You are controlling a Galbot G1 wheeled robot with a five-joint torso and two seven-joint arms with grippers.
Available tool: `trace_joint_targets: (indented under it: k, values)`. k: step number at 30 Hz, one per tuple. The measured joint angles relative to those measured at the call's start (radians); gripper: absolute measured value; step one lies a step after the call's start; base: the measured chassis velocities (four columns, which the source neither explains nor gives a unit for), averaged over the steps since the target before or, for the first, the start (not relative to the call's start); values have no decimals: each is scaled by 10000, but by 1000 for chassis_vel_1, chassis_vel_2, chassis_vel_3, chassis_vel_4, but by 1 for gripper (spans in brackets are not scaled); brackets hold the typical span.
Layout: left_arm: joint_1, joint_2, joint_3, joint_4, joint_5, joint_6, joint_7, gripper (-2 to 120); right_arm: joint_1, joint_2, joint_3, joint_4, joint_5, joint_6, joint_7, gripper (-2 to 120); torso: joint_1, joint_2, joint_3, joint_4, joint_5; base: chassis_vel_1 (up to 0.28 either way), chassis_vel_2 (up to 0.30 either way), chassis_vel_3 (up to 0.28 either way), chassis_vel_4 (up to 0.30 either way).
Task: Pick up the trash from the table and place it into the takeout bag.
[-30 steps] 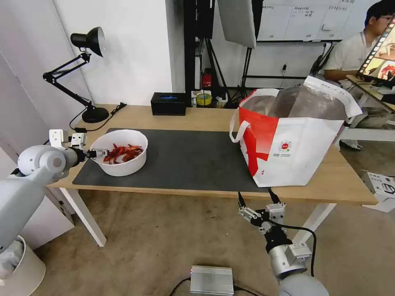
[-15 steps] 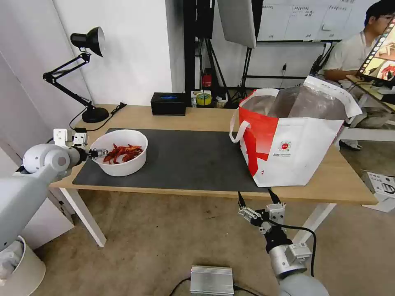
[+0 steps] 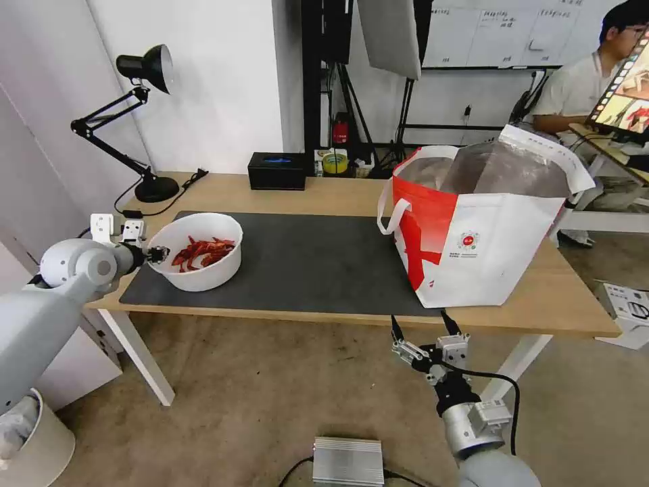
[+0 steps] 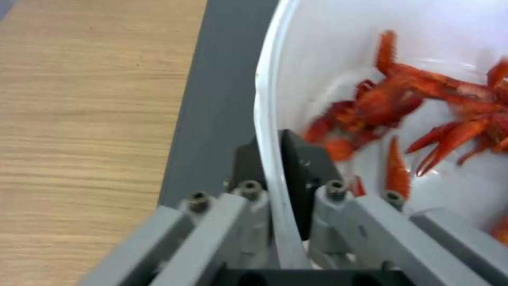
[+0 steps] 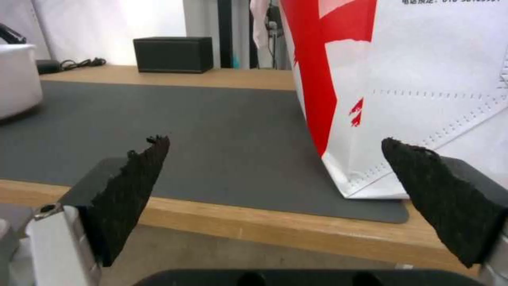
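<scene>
**Bowl held at its rim, bag standing by**

- Bowl (image 3: 196, 251): white, round, upright with its mouth facing up; sits on the left end of the dark mat (image 3: 304, 264) on the table (image 3: 324, 193). Being round, it has no long axis.
- Shells (image 3: 203, 251): red crayfish pieces heaped inside the bowl, their claws pointing various ways.
- Left gripper (image 3: 160, 254): arm reaches in roughly level from the table's left end. In the wrist view its jaws pinch the bowl's wall, one dark pad inside, one outside.
- Right gripper (image 3: 420, 326): held in front of the table's front edge, a little above the table top, fingers pointing level toward the table, jaws spread wide with nothing between them.
- Takeout bag (image 3: 483, 226): red and white, upright at the mat's right end, mouth open upward, foil lining visible; well apart from the bowl.
</scene>
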Motion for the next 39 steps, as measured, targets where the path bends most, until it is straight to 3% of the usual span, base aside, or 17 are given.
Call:
trace_joint_targets:
  k: [2,10,21,31,39]
  values:
    - [10,18,-11,1,26,0,94,0,-1,0,0,0,0,0,0,100,0,-1,0,0,0,0,0,0,0]
    - [-6,-82,-241,-223,-111,1,53,0,-1,0,0,0,0,0,0,100,1,-1,1,0,-4,0,0,0,0]
    - [-792,-72,-273,-1224,-1039,11,-365,0,-1,0,0,0,0,0,0,100,0,-1,1,0,-1,0,0,0,0]
    - [-2259,-331,427,-2278,-2071,12,-1151,0,0,0,0,0,0,0,0,100,1,-1,1,0,0,0,0,0,0]
    - [-3388,-929,1166,-2195,-2567,11,-1661,0,0,0,0,0,0,0,0,100,1,-1,1,1,-1,0,0,0,0]
